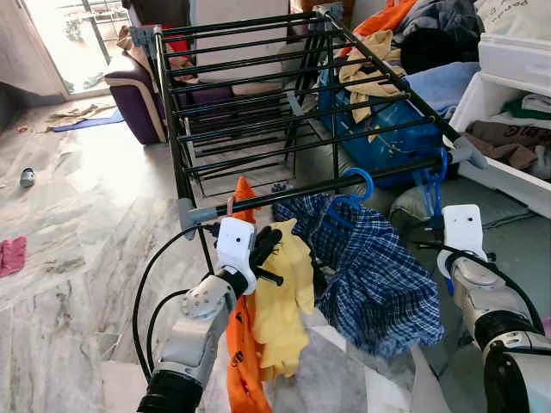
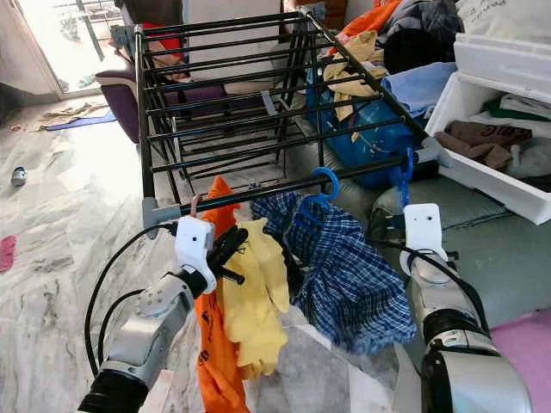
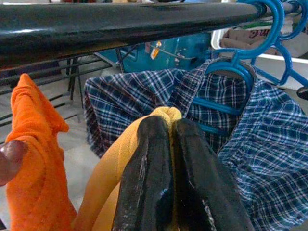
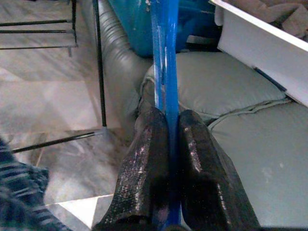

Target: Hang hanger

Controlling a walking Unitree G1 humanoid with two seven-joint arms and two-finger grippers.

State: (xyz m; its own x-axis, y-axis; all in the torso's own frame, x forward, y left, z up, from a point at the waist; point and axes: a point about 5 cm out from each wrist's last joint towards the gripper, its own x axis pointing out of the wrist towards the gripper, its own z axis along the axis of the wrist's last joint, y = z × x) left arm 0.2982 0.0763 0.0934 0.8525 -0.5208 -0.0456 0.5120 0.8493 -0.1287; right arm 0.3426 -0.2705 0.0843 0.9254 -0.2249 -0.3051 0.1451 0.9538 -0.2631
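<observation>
Clamped between the left gripper [image 3: 161,159] fingers: a fold of yellow garment [image 1: 280,301], just under the front rail [image 1: 344,182] of the drying rack [image 1: 258,95]. Pinched between the right gripper [image 4: 166,163] fingers: the thin shaft of an empty blue hanger [image 1: 433,191], already hooked on that same rail, out near its right end.

Between the two grippers, on the rail: a second blue hanger [image 1: 355,191] carrying a blue plaid shirt [image 1: 370,267]. Outward of the left gripper: an orange garment [image 1: 245,344] on a hook of its own.

Handling, as a judgement: empty hanger light, stiff and slick plastic, apt to swing or twist when gripped low; best taken by the neck just below the hook. Yellow cloth soft and limp, likely to slide off unless gathered.

Count: three garments along the rail, two blue hangers, one rack. Beyond the right gripper: one white bin [image 1: 508,103] of clothes, grey cushions [image 4: 226,82].
</observation>
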